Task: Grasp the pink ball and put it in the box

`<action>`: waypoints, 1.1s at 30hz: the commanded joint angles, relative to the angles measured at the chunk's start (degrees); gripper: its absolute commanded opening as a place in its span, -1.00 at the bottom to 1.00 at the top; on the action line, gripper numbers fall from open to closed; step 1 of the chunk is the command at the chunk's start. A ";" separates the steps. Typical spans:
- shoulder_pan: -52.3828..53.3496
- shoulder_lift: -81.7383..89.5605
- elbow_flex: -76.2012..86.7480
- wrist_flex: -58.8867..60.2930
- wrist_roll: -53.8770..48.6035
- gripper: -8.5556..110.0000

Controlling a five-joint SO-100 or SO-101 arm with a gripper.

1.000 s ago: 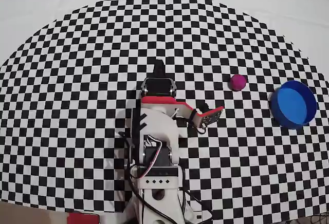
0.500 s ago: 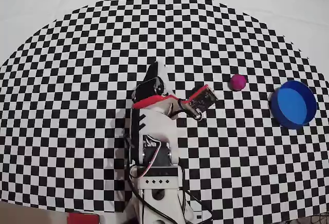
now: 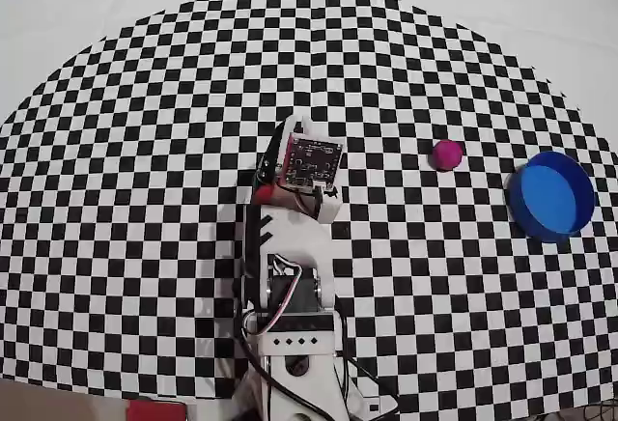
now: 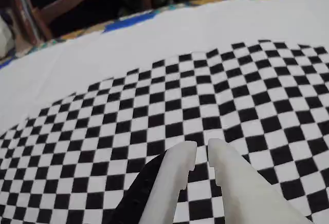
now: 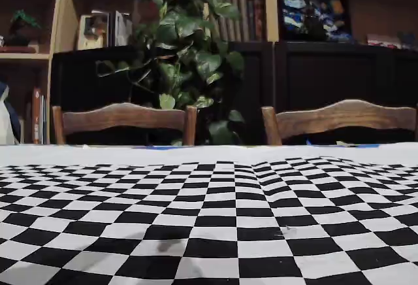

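Note:
In the overhead view the pink ball (image 3: 446, 154) lies on the checkered cloth, right of the arm. The box (image 3: 551, 195), a round blue container, sits further right and slightly nearer the cloth's edge, with nothing in it. My gripper (image 3: 293, 122) is at the cloth's middle, well left of the ball, pointing toward the far side. The wrist view shows my gripper (image 4: 201, 152) with its two white fingers (image 4: 177, 178) almost together, only a thin slit between them and nothing held. Neither ball nor box shows in the wrist view or the fixed view.
The arm's white base (image 3: 294, 344) stands at the near edge of the checkered cloth (image 3: 145, 199). Plain white tablecloth (image 4: 103, 64) surrounds the pattern. Two wooden chairs (image 5: 124, 118) and a leafy plant (image 5: 189, 50) stand behind the table.
The wrist has rolled: the camera board swung from the arm's right side up over the wrist. The gripper now points toward the far side. Ball and box stayed put.

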 commanded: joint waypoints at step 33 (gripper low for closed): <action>0.44 -2.11 0.35 -5.27 -11.51 -0.78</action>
